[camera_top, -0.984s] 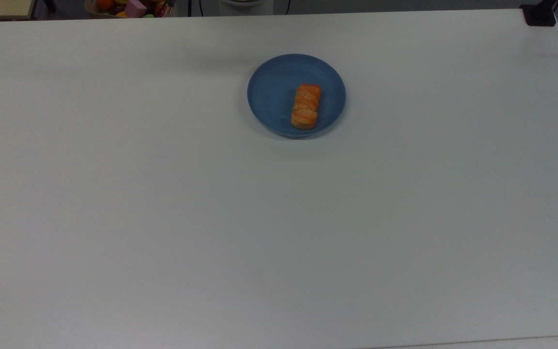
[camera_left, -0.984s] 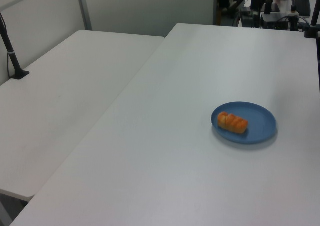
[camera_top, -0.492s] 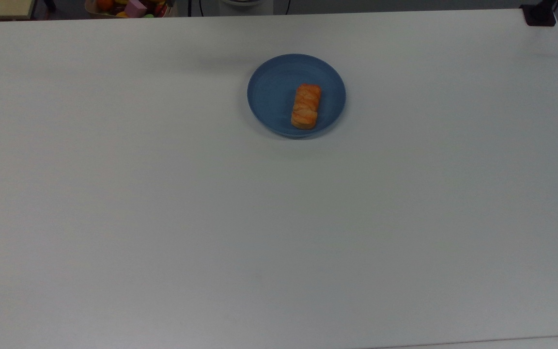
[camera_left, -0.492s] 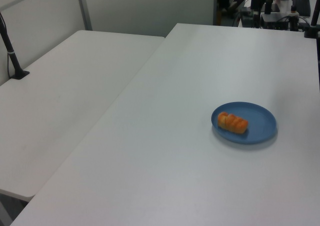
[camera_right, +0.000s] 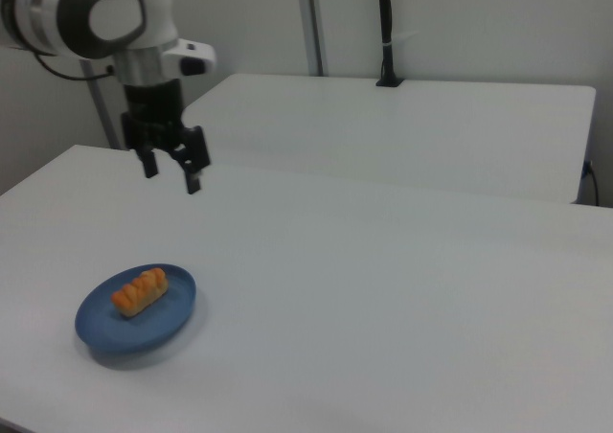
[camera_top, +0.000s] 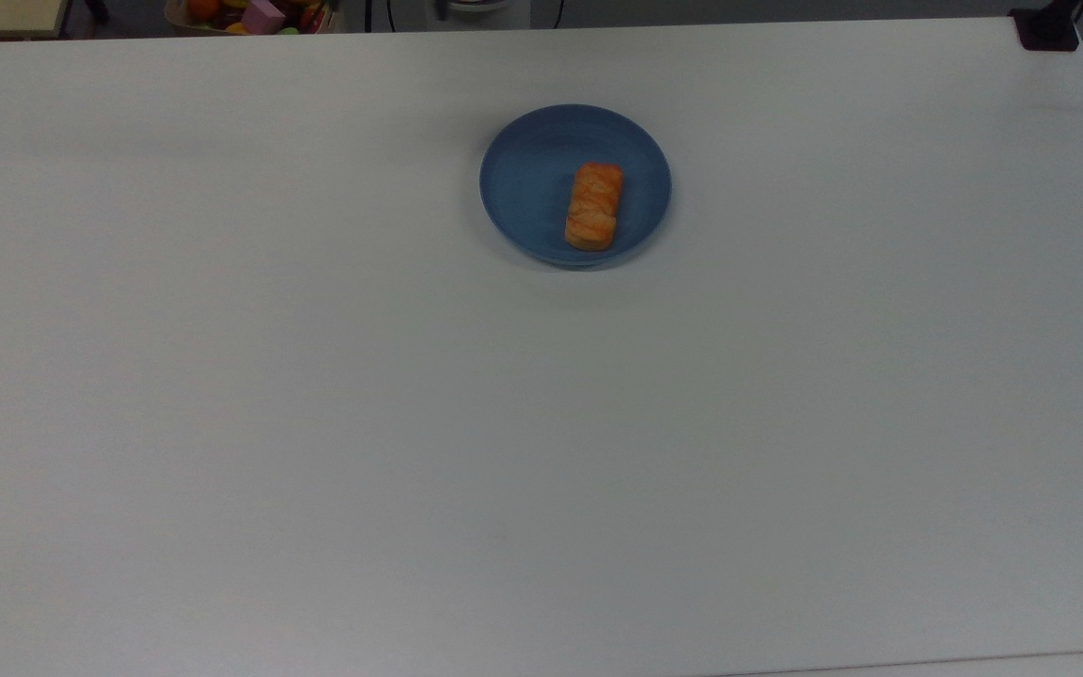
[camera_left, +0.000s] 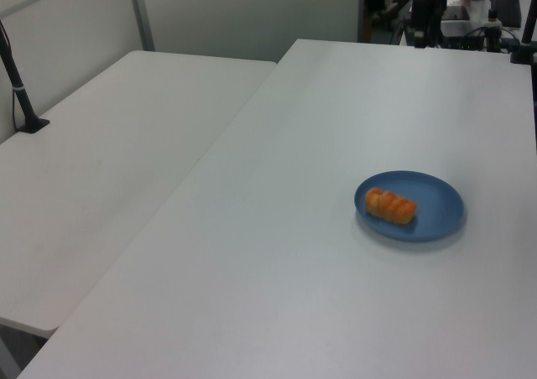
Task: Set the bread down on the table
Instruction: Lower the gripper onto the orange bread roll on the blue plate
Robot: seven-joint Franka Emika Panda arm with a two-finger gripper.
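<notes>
The bread [camera_top: 595,206] lies on the blue plate [camera_top: 523,188], off-centre toward the top view's right, its long axis running up and down the top view. In the left view the bread [camera_left: 391,205] sits on the near-left part of the plate [camera_left: 436,203]. So the loaf is on the dish, not yet on the white worktop [camera_top: 541,423], and the job has hardly begun.

Over in the right view, the arm hangs its gripper [camera_right: 170,174] above the worktop [camera_right: 383,289], well apart from the plate [camera_right: 168,308] and up-right of the bread [camera_right: 140,291]. The 2 fingers [camera_right: 192,182] point downward with a clear gap between them, spread and holding nothing. That looks like a ready pose for an approach: fingers apart so they can straddle the loaf once the arm comes over it.

The likely next call is to travel toward the plate and line the fingers across the loaf's narrow width, since the short side is the easier span to pinch. The plate's shallow raised rim is the thing to watch; a low, sideways entry could nudge the dish. There is ample bare worktop all round the plate for a set-down.
</notes>
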